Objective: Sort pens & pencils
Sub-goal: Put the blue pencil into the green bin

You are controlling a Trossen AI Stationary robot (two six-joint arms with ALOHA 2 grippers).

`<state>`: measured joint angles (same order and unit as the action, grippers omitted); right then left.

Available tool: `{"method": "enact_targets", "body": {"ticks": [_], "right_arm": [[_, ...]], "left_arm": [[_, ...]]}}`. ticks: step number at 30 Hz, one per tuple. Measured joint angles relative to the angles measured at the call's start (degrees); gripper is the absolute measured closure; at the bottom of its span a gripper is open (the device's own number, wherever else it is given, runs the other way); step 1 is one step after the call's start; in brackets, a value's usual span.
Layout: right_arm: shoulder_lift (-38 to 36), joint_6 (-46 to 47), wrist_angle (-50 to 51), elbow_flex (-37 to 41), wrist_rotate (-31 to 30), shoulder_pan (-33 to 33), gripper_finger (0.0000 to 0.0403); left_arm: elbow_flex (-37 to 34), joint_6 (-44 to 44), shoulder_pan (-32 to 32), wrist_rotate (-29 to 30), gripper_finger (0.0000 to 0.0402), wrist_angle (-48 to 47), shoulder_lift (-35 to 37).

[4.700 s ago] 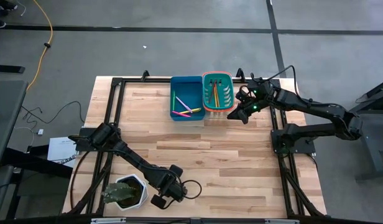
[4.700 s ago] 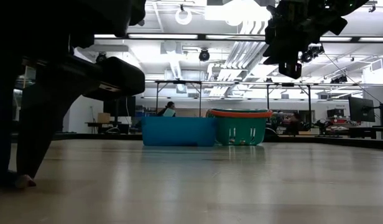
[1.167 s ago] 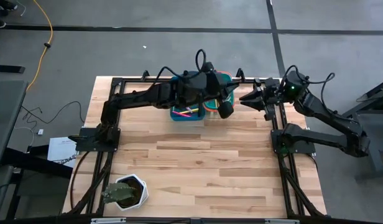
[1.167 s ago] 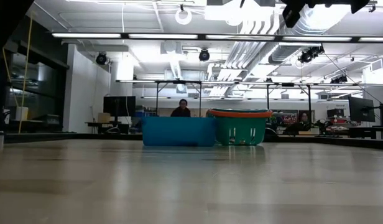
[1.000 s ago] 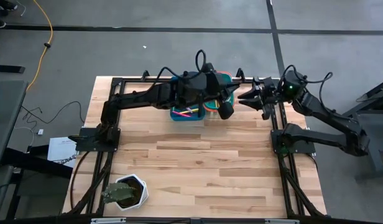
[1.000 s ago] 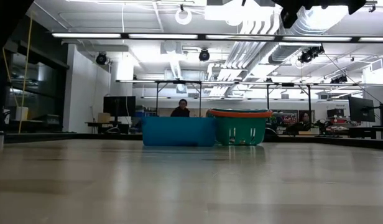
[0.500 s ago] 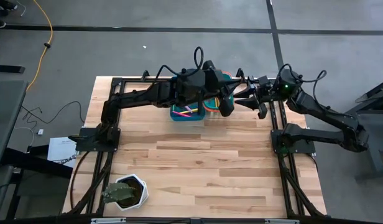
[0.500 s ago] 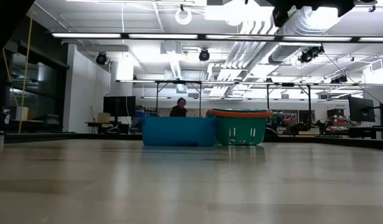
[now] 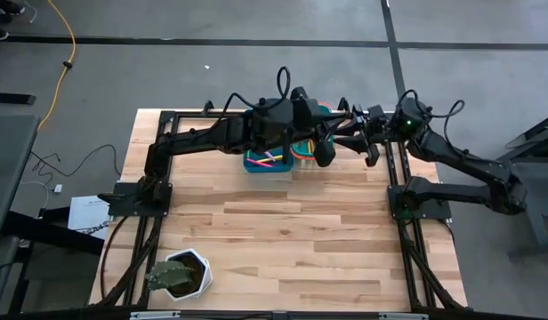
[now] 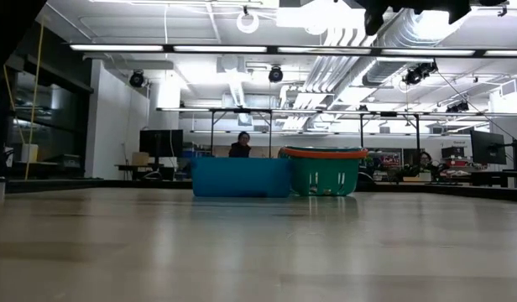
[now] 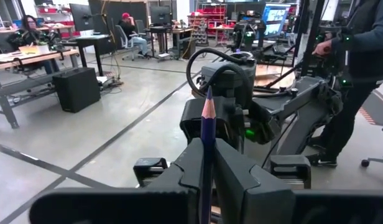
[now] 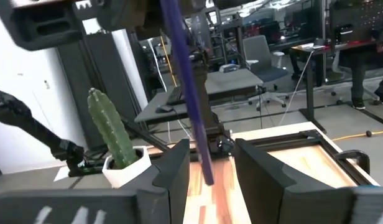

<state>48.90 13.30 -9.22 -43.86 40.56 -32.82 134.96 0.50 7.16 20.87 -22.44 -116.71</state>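
While most of the pens and pencils (image 9: 267, 160) already lie in the blue bin (image 9: 256, 165) and the green basket (image 9: 302, 151) at the far edge, one dark purple pencil (image 11: 207, 134) is not yet sorted; the left gripper (image 11: 207, 177) is clamped on it above the bins; the right gripper (image 12: 207, 165) stands partly open around its end, so a handover seems under way; the wooden table (image 9: 283, 240) carries also a potted cactus (image 9: 178, 276); behind is a workshop with desks and people.
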Motion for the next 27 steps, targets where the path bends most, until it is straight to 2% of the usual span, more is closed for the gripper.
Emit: {"method": "enact_targets", "body": {"ticks": [6, 18, 27], "right_arm": [[1.35, 1.45, -2.77, -0.12, 1.01, 0.01, 0.0284], [7.02, -4.5, 5.61, -10.14, 1.68, 1.75, 0.0284], [7.35, -4.77, 6.04, -11.19, 1.77, 1.75, 0.0285]], "left_arm": [[0.0, 0.4, -0.02, -0.28, 0.0385, 0.0, -0.01], [0.0, 0.87, -0.02, -0.29, 0.0385, 0.0, -0.04], [-0.02, 0.87, -0.02, -0.31, 0.0385, 0.0, -0.07]]}}
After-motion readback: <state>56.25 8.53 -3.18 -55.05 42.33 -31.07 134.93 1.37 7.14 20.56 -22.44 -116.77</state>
